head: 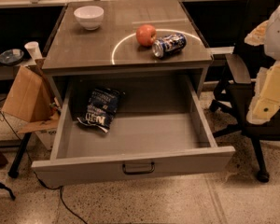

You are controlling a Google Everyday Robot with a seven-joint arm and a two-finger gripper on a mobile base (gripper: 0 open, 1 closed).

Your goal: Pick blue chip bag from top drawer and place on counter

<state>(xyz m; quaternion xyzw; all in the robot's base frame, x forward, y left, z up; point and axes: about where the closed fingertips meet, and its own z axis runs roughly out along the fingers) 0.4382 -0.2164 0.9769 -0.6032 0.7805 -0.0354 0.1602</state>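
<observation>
The blue chip bag (101, 108) lies crumpled in the back left part of the open top drawer (130, 164), white lettering up. The drawer is pulled far out, its dark pull handle facing me. The counter (98, 41) above it is grey-brown with a thin white circle. My gripper (267, 99) is a pale cream shape at the right edge of the view. It hangs well to the right of the drawer, higher than it, far from the bag and holding nothing I can see.
On the counter stand a white bowl (88, 17) at the back left, a red apple (146, 35) and a blue-and-silver soda can (169, 45) lying on its side. A black office chair (252, 92) is right of the drawer. A cardboard box (25, 94) is at the left.
</observation>
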